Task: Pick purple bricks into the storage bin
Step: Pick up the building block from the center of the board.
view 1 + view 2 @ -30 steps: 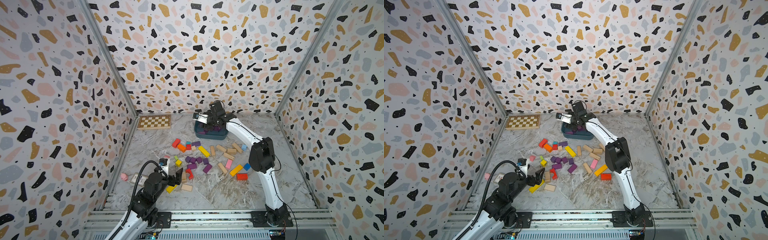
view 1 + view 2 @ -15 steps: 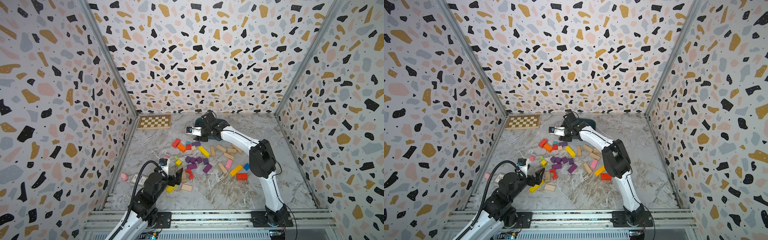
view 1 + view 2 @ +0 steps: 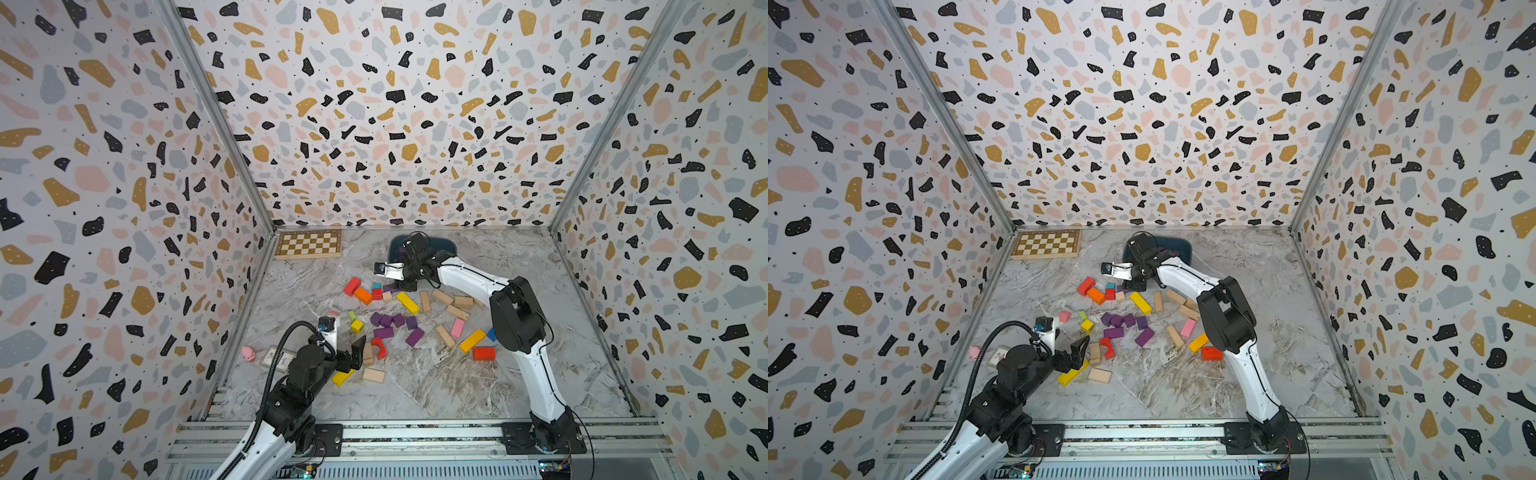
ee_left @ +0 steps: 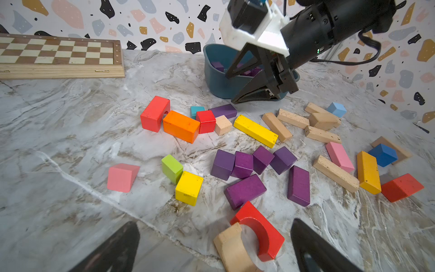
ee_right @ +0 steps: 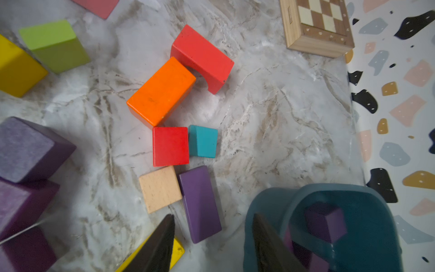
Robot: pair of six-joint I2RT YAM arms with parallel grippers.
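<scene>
Purple bricks [image 4: 244,190]: small matte dark-purple wooden blocks with faint grain. Four cubes and two short bars lie clustered in the middle of the grey marbled counter [image 4: 70,117]. A seventh, a flat purple bar [image 5: 200,202], lies beside a plain tan wooden cube [image 5: 160,188], just outside the storage bin [image 4: 216,80]. The bin is a dark teal-blue plastic tub with rounded corners, standing near the back wall. At least two more purple blocks rest inside it.

The right gripper [image 5: 213,215] hangs low over the flat purple bar, close to the bin wall. Its black fingers [image 5: 162,240] are parted wider than the bar and hold nothing. The left gripper [image 4: 215,222] sits near the front edge, fingers spread wide and empty.

Small marks run along the frame of the brown-and-cream wooden chessboard [image 4: 58,54], and a small framed card [image 3: 277,358] bears print. Both are too small to read.
</scene>
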